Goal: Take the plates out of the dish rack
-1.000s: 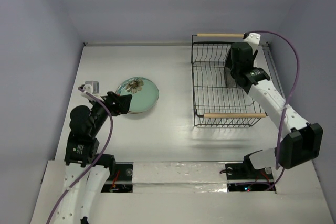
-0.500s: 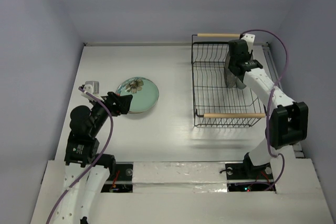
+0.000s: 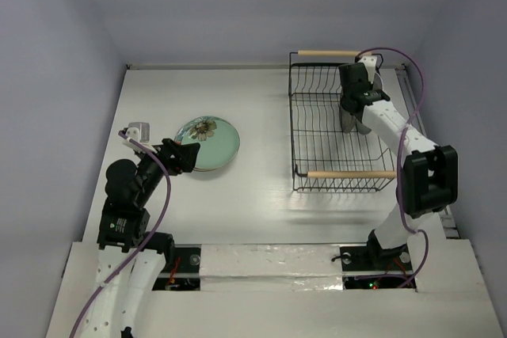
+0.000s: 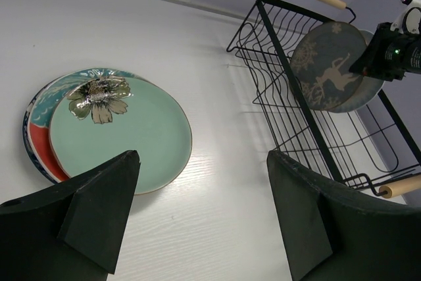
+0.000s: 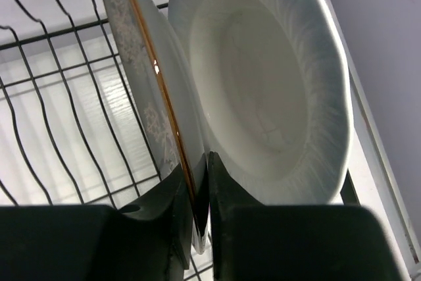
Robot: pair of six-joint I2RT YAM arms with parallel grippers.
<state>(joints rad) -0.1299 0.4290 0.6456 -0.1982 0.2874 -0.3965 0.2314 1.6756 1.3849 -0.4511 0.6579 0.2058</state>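
Pale green flower plate (image 4: 118, 133) tops stack on white table (image 3: 261, 116), with blue-rimmed red-and-teal plate (image 4: 43, 148) showing beneath. Left gripper (image 4: 204, 154) hangs beside stack, fingers spread, empty. Dish rack (image 3: 348, 173), right, holds two upright plates: grey-brown patterned plate (image 4: 325, 64), plain white plate (image 5: 263, 97) just beside it. Right gripper (image 5: 199, 189) pinches patterned plate's gilt edge. By appearances two unloaded, two left, fourth not yet lifted.

Left arm (image 3: 127, 195) folded low, left tool (image 4: 202, 156) spread wide; right arm (image 3: 396, 128) stretched forward, right tool (image 5: 199, 176) pinched tight
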